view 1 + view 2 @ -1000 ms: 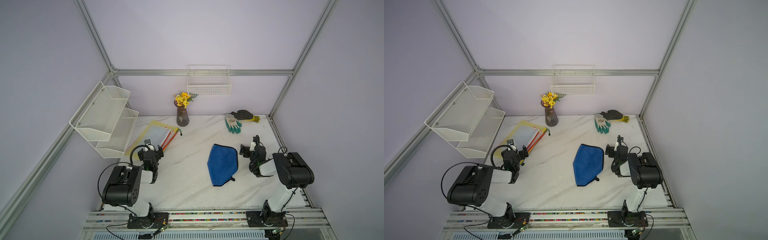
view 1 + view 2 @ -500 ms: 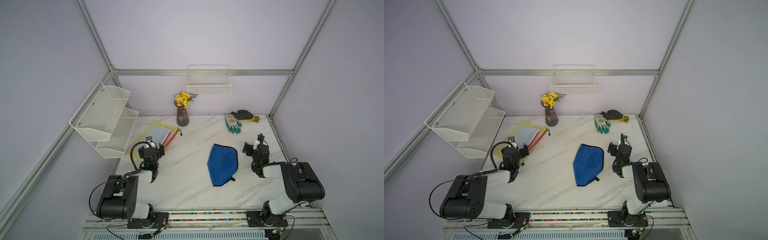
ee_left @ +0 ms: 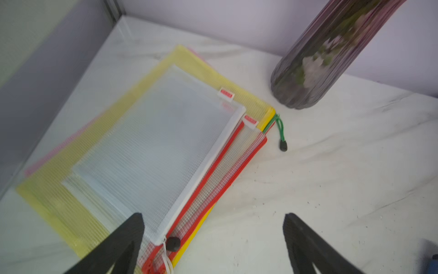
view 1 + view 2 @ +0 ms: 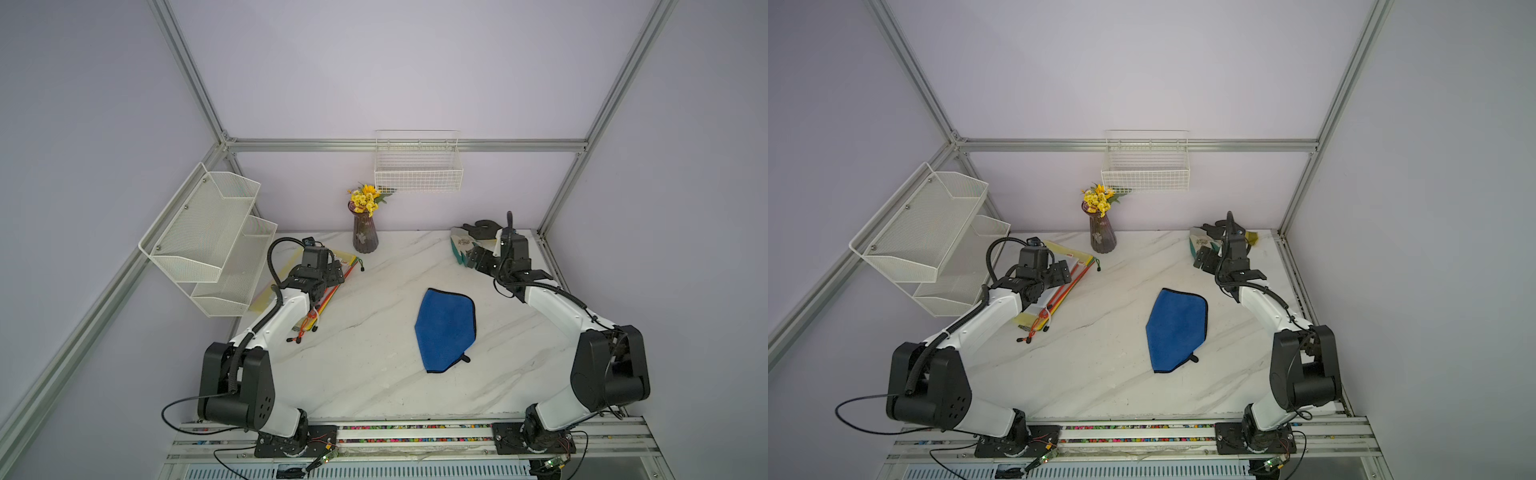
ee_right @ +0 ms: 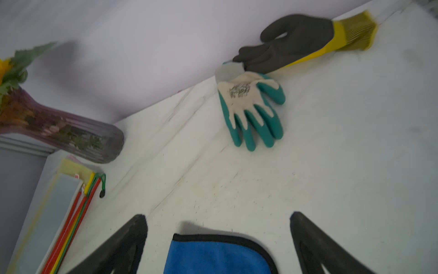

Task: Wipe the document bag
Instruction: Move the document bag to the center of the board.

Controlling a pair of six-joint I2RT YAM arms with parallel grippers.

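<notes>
In both top views the left arm [image 4: 286,316] covers most of the document bags [image 4: 262,300], and the right arm [image 4: 1233,253] hides part of the gloves [image 4: 1198,240]. In the wrist views we find the vase [image 3: 331,59] blurred and cropped and the blue cloth [image 5: 218,256] cut by the edge. We cannot read the red tags [image 3: 226,94].
</notes>
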